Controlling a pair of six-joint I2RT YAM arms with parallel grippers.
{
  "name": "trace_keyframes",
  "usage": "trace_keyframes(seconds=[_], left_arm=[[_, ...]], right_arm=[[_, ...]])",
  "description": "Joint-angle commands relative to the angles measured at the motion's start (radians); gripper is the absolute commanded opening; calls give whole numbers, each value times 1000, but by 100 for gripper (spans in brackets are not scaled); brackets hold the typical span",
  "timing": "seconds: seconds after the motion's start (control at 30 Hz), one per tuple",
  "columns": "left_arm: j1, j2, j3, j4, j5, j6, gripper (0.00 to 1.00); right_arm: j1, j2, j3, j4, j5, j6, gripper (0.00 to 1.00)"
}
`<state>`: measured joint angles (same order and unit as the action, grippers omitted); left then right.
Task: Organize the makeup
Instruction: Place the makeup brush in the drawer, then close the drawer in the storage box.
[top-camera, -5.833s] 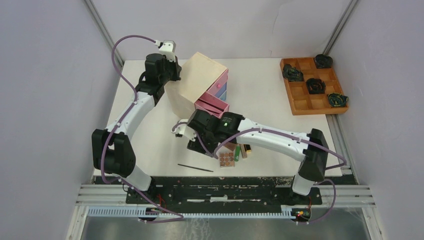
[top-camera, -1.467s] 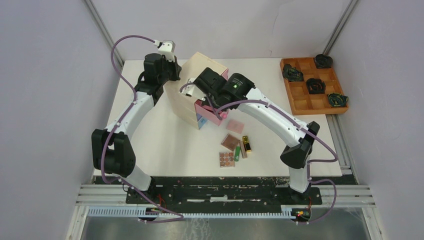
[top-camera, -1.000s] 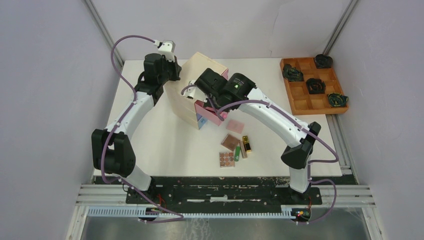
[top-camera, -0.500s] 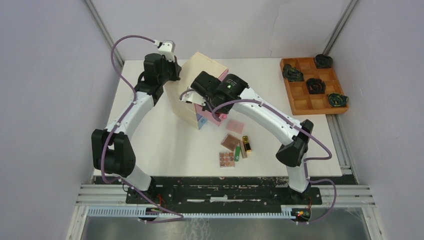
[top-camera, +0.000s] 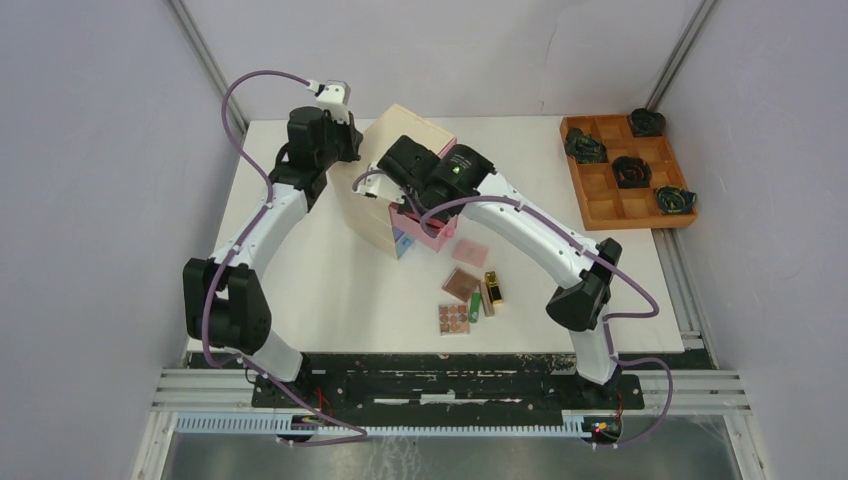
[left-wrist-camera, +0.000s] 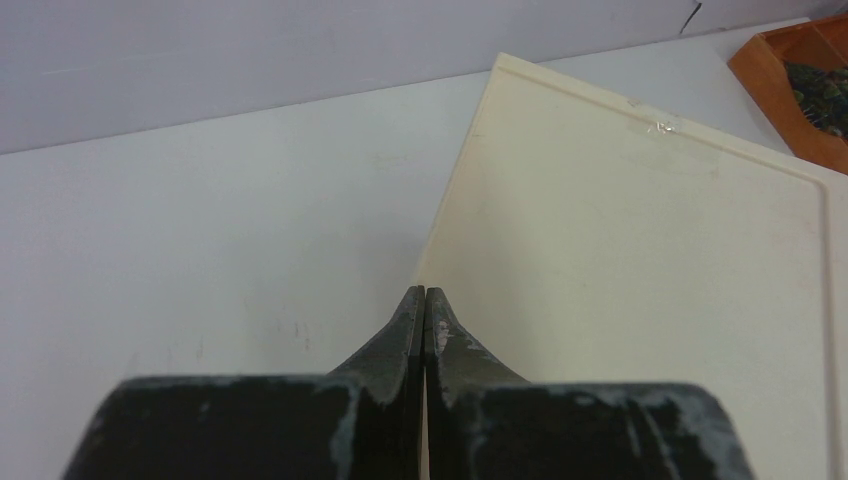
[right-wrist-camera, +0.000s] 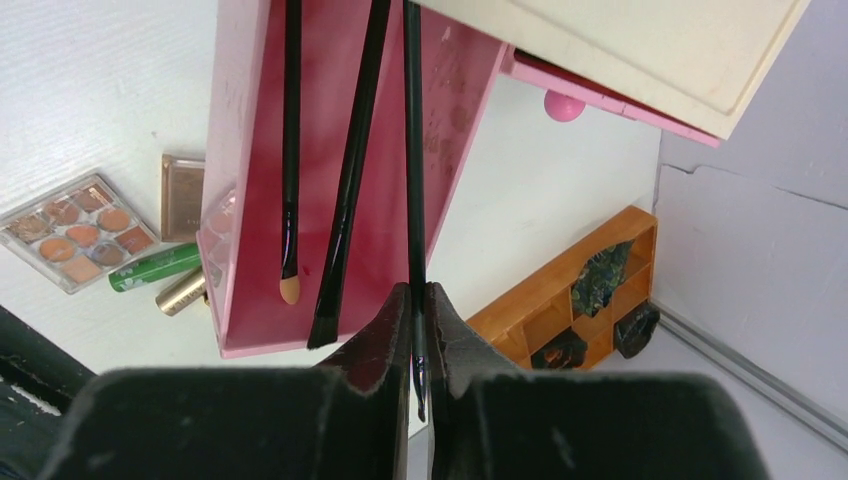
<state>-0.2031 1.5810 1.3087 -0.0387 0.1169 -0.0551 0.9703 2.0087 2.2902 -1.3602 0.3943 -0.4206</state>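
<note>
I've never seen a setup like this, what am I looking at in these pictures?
Two robot arms are bolted to a white table. One picture looks down from above; the other two come from cameras on each wrist. The left gripper, shut and empty, sits at the pale wooden chest. The right gripper pinches a thin black brush along the chest's open pink drawer, where two more brushes lie. Palettes, tubes and a pink pad wait on the table; a wooden tray sits aside.

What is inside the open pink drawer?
Two thin black brushes lie in the pink drawer; the right hand pinches a third black stick over it. Its far end is out of frame.
</note>
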Motion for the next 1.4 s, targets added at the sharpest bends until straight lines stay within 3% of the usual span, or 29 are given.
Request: trace_keyframes(seconds=[0.0,0.2,0.3,0.47,0.6,0.93,1.07,1.2,1.3,1.37], left_arm=[[26,43,-62,-263,-31,-13,3],[28,43,-62,-263,-31,-14,3],[27,42,-62,-263,-31,-13,3],[28,45,-62,-262,-30,-14,3],[30,46,-59,-263,-28,-14,3],[35,40,-57,-255,-41,-11,3],[37,36,-38,-269,-56,-6,3],[36,9,6,-296,-69,2,3],[37,-6,79,-343,-81,21,3],[37,-10,137,-385,-80,32,3]], right_arm=[[3,-16,59,59,-46,-12,10],[20,21,90,54,-75,-20,10],[29,36,97,59,-69,-20,16],[32,14,53,120,-15,-4,42],[33,-56,-23,212,17,5,55],[39,-286,-176,382,121,75,56],[38,-428,-356,466,153,127,50],[38,-554,-566,549,174,185,29],[37,-593,-666,563,157,234,7],[37,-601,-708,559,146,272,1]])
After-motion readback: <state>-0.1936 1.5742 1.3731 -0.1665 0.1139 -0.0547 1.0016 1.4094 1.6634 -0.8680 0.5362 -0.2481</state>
